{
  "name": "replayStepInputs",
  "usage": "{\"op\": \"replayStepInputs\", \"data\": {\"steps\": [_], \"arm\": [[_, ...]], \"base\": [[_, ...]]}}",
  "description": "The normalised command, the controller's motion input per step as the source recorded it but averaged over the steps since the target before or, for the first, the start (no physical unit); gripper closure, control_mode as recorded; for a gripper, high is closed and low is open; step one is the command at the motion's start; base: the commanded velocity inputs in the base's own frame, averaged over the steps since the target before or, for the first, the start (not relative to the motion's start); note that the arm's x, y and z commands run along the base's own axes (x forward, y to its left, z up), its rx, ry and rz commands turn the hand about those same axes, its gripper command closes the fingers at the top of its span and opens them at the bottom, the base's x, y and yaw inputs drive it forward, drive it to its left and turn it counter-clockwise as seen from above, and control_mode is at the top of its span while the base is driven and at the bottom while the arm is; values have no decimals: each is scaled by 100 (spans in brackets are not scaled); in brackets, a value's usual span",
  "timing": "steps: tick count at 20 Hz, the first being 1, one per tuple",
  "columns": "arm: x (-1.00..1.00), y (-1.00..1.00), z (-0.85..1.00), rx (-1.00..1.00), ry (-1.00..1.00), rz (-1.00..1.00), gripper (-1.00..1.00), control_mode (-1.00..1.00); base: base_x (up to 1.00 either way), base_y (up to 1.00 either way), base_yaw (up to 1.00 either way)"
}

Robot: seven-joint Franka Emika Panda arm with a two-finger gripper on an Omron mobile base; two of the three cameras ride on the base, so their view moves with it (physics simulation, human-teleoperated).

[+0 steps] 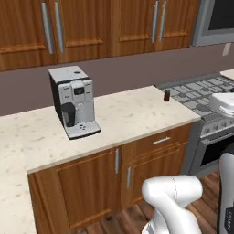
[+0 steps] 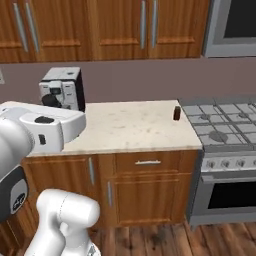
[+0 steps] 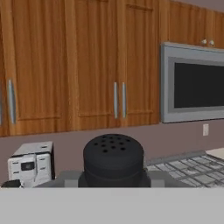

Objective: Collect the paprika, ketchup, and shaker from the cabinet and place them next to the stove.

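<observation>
Even, flat rendered light; soft low-resolution edges, faint shadows, no glare.

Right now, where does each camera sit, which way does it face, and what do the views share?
Left base view: behind the arm's left, looking down at the counter; white arm lower right.
Right base view: behind the arm's right, same counter; white arm lower left.
Hand view: along the gripper, level toward the wall cabinets; the shaker is up close.
All share the coffee machine and stove; both base views show the jar.
</observation>
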Motion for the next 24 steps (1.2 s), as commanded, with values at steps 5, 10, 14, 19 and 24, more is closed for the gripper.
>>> {"op": "replayStepInputs", "data": {"steps": [5,10,14,19,24], "arm": [[0,0,0,0,0,0,100,100],[0,0,0,0,0,0,100,100],[0,0,0,0,0,0,100,100],[0,0,0,0,0,0,100,100],[7,-2,-16,0,5,6,100,-100]], "base": [[95,-43,0],[62,-93,0],[26,-88,2],[2,-59,15],[18,-15,21]]}}
